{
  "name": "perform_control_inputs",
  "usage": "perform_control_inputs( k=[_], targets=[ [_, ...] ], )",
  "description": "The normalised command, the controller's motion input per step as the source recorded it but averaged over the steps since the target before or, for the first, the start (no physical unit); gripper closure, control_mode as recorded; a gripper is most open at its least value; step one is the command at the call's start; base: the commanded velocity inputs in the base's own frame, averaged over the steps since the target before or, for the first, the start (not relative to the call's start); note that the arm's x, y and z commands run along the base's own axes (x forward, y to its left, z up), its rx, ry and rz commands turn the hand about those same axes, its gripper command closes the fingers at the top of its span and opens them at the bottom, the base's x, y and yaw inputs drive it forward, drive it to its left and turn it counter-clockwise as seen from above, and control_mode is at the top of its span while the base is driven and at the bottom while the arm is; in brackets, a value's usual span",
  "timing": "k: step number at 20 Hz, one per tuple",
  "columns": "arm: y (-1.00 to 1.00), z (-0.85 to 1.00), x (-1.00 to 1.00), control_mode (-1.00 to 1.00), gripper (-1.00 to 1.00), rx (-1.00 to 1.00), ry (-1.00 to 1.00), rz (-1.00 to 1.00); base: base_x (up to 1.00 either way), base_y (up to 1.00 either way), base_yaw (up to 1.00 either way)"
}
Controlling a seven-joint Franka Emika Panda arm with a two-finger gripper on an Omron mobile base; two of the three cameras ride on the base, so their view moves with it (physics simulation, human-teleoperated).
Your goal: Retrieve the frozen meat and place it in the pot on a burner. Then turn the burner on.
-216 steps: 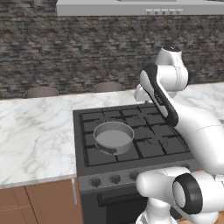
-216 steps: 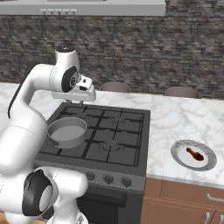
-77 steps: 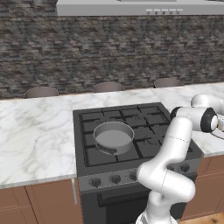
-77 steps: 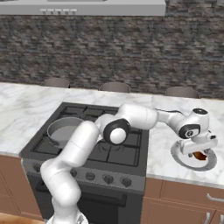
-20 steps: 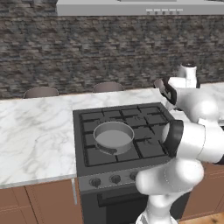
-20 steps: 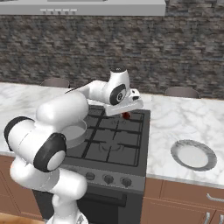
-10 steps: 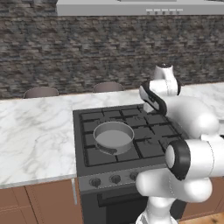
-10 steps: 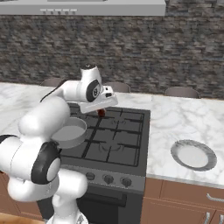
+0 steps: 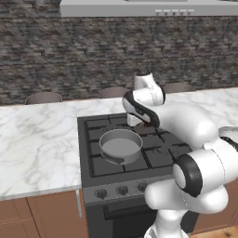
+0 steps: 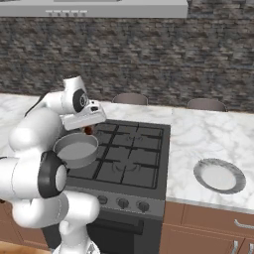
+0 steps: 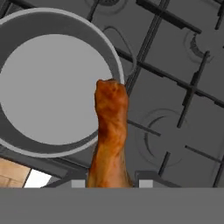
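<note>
Meat held over the pot's rim

The arm arches over the cooktop (image 9: 153, 148), hand pointing down, its pincer (image 11: 109, 179) clamped on the frozen meat (image 11: 110, 131). In the hand view the chunk hangs above the rim at 3 o'clock of the pot (image 11: 26, 92), which sits on a front burner (image 9: 111, 160).

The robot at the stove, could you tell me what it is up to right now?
The gripper is shut on the frozen meat, a reddish-brown chunk, and holds it in the air above the cooktop, near the rim of the pot. The pot sits on a front burner and has nothing in it yet. A shallow dish lies on the counter to the right.
</note>
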Motion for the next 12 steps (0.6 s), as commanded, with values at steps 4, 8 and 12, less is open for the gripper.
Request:
perform_control_inputs(
  k=[4, 8, 12],
  targets=[
    [1.0, -0.38, 0.0, -1.0, 1.0, 0.0, 0.14, 0.0, 0.0, 0.0, 0.0],
    [0.51, -0.49, 0.0, -1.0, 1.0, 0.03, 0.03, 0.12, 0.0, 0.0, 0.0],
    [0.0, -0.35, 0.04, -1.0, 1.0, 0.14, 0.0, 0.1, 0.0, 0.0, 0.0]
  ],
)
